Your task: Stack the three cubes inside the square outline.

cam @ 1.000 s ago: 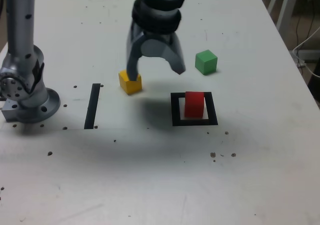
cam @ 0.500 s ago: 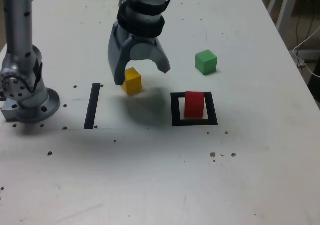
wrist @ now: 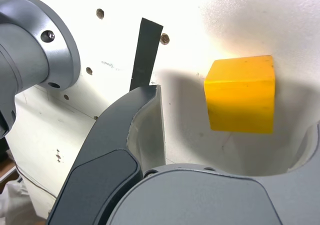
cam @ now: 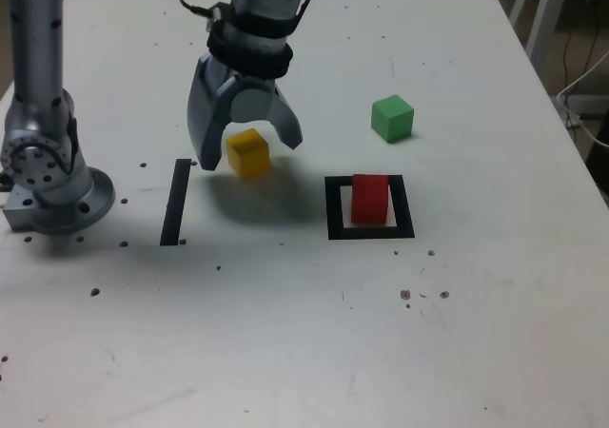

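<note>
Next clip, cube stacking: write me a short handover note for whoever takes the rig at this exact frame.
Gripper: open, holding nothing, jaws straddling the yellow cube, which sits on the table; no contact visible.
Red cube: standing inside the square outline.
Green cube: loose on the table, beyond the outline, towards the exterior view's right.
Black strip: on the exterior view's left of the yellow cube, not the target.
Done: red cube placed as base.
Left: grasp the yellow cube, stack it on the red, then the green on top.
</note>
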Robot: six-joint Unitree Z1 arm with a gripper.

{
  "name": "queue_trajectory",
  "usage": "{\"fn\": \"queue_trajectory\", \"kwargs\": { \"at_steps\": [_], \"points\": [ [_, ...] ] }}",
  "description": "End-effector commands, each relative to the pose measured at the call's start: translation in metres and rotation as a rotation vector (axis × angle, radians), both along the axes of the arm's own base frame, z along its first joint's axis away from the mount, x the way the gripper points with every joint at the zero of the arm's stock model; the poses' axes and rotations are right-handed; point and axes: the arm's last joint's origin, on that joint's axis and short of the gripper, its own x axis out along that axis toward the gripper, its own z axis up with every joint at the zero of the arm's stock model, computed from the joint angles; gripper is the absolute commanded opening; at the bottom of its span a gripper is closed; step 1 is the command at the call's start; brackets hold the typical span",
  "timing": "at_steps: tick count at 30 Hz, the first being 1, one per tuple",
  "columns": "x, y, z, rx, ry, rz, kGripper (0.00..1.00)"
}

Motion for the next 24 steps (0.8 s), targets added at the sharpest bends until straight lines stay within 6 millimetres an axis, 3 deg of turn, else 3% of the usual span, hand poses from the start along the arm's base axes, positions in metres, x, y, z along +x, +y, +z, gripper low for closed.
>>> {"fn": "queue_trajectory", "kwargs": {
  "at_steps": [1,16,20,24],
  "points": [
    [0.002,0.001,-0.003,-0.016,0.006,-0.006,0.97],
    [0.010,0.011,-0.018,-0.096,0.015,-0.034,0.83],
    [0.012,0.013,-0.021,-0.102,0.020,-0.038,0.69],
    [0.013,0.014,-0.023,-0.096,0.013,-0.043,0.48]
  ]
}}
